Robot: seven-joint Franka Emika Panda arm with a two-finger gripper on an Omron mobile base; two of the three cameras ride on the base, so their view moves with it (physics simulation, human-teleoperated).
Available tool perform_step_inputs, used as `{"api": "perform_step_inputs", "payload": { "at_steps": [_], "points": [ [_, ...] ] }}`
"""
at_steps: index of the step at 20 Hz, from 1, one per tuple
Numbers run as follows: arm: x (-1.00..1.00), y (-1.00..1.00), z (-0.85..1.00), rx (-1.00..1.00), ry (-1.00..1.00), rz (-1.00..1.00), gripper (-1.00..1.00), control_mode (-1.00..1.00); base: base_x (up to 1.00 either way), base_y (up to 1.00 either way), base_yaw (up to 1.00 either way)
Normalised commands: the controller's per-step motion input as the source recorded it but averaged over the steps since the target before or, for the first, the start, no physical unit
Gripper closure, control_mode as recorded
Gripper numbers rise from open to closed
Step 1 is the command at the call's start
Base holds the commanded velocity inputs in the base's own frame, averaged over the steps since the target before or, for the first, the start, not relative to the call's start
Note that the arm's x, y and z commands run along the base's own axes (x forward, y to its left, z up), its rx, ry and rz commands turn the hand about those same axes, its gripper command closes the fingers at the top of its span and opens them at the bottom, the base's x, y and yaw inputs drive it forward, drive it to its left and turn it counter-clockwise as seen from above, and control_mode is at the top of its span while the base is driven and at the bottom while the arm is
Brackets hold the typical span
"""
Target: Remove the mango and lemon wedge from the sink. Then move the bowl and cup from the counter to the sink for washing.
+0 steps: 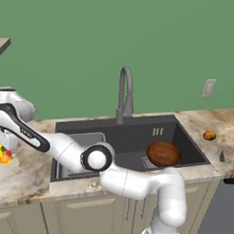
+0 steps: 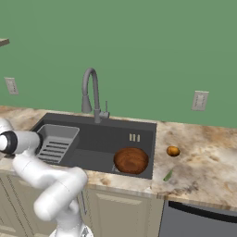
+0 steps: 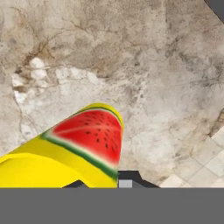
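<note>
**A:** Where's the cup?

**B:** On the counter left of the sink, right at the gripper. From the hand view it's yellow with a watermelon-slice print, red flesh, green rind, dark seeds, and it lies at a slant across the lower left, close up against the camera. Whether it's standing or tipped I can't tell, since that view rolls with the hand.

**A:** Is the gripper on it?

**B:** Can't tell. A dark fingertip peeks out beside the cup, but the gap is hidden, so how far open it is, and whether it holds anything, is unclear.

**A:** What could go wrong?

**B:** My guess: if the hold is only on the rim or off-centre, a smooth cylinder like that could slip or roll during the swing to the sink. The arm is stretched far left, so the carry crosses the basin edge — clip that and the cup drops on the counter.

**A:** And the rest?

**B:** The bowl already sits in the sink's right end. The mango and lemon wedge lie on the counter to the right, apart from each other. The cup looks like the last item.
</note>
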Motion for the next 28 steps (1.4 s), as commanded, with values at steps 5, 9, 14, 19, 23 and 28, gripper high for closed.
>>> {"api": "perform_step_inputs", "payload": {
  "at_steps": [5, 9, 14, 19, 23, 28],
  "points": [
    [0.0, -0.23, 0.22, -0.08, 0.09, -0.13, 1.0, -1.0, 0.0, 0.0, 0.0],
    [0.0, -0.28, 0.21, -0.05, 0.08, -0.15, 1.0, -1.0, 0.0, 0.0, 0.0],
    [-0.01, -0.31, 0.19, -0.05, 0.0, -0.12, 1.0, -1.0, 0.0, 0.0, 0.0],
    [-0.1, -0.34, 0.17, -0.02, 0.0, -0.09, 1.0, -1.0, 0.0, 0.0, 0.0],
    [-0.16, -0.37, 0.16, 0.0, 0.0, -0.08, 1.0, -1.0, 0.0, 0.0, 0.0],
    [-0.13, -0.39, 0.16, 0.0, 0.0, -0.09, 1.0, -1.0, 0.0, 0.0, 0.0]
  ]
}}
